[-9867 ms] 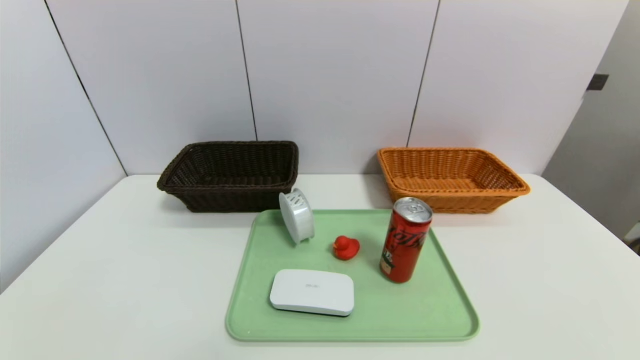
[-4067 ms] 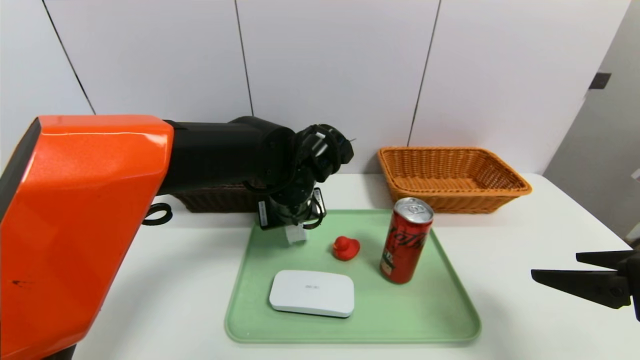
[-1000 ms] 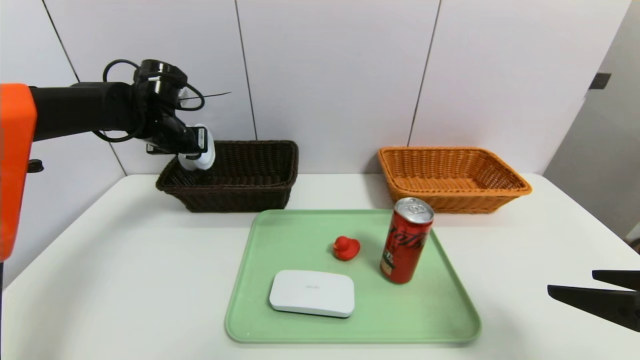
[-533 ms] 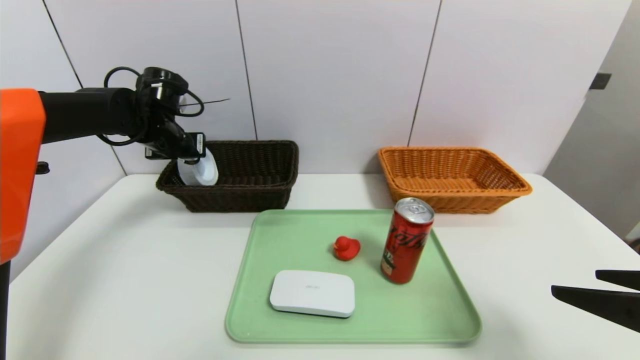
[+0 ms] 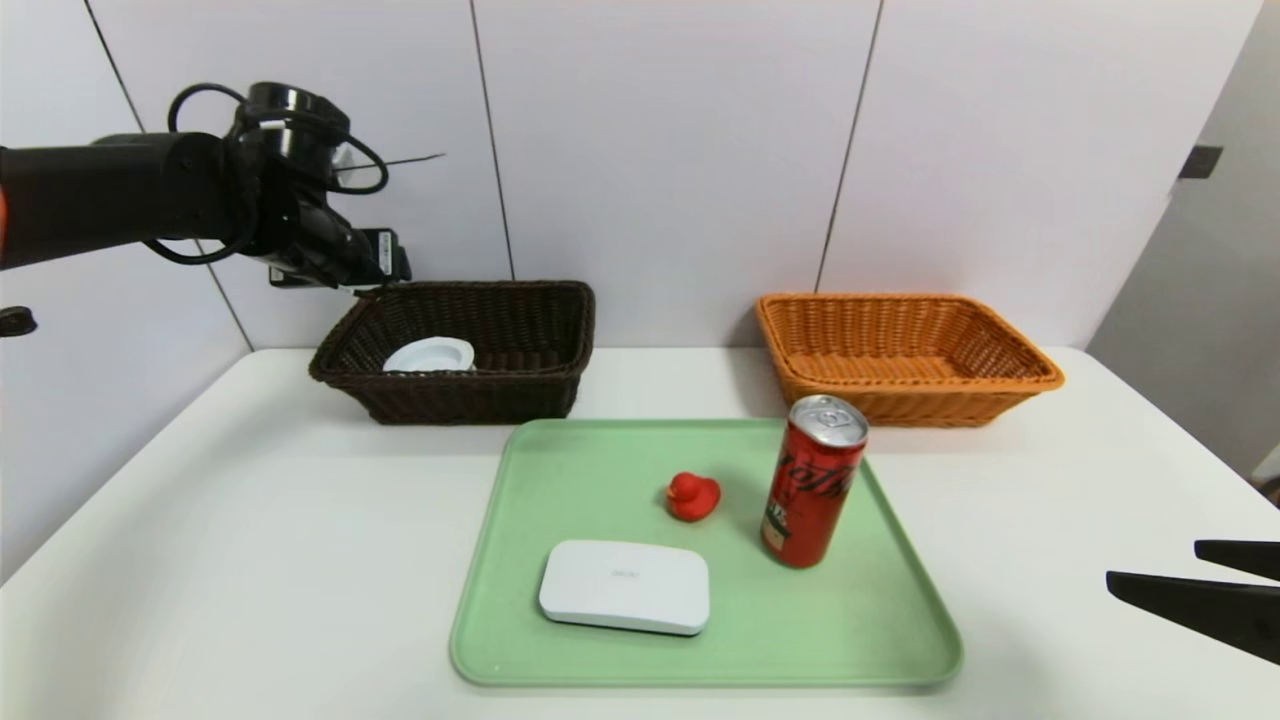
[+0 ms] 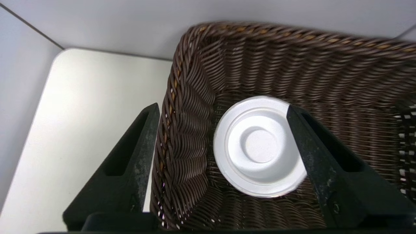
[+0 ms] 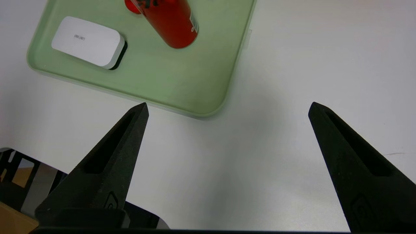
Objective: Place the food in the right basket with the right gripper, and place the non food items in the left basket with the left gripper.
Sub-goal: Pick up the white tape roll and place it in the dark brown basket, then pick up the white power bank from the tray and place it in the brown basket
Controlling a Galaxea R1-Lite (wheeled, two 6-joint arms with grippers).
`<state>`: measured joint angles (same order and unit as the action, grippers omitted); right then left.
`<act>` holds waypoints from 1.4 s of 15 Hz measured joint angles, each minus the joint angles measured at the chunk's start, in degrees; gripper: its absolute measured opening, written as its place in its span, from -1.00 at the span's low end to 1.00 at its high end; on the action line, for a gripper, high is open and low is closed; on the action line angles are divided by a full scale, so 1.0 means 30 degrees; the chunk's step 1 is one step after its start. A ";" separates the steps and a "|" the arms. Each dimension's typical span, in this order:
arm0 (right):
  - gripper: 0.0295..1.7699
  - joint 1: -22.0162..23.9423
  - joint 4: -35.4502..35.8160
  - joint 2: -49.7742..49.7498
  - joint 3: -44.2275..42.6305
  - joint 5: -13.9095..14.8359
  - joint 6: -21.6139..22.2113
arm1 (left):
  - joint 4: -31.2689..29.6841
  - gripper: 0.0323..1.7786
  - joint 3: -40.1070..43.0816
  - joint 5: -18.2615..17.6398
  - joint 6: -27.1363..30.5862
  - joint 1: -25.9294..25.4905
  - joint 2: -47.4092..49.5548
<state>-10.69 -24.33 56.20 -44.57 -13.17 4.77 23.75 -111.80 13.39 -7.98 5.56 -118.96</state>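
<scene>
The white round disc lies flat inside the dark brown left basket, near its left end. My left gripper hangs open above that end, empty; in the head view only its wrist shows. On the green tray stand the red can, the small red duck and the flat white box. My right gripper rests open over the table, right of the tray. The orange right basket holds nothing.
The white table meets a panelled wall just behind both baskets. The tray's near right corner lies just ahead of my right fingertips. Bare table lies to the left of the tray and between the baskets.
My left gripper opened and let go of the white disc, which dropped and now lies flat in the dark basket. The left arm has risen slightly. The right arm stayed put.
</scene>
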 joint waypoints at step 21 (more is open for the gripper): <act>0.92 0.0000 0.0037 -0.0540 0.0362 -0.0065 0.0402 | 0.5616 0.88 0.2186 -1.0102 0.5441 0.8594 0.5604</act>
<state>-10.69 -24.22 54.58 -43.48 -13.36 5.97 40.59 -105.24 -16.92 8.34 31.34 -102.14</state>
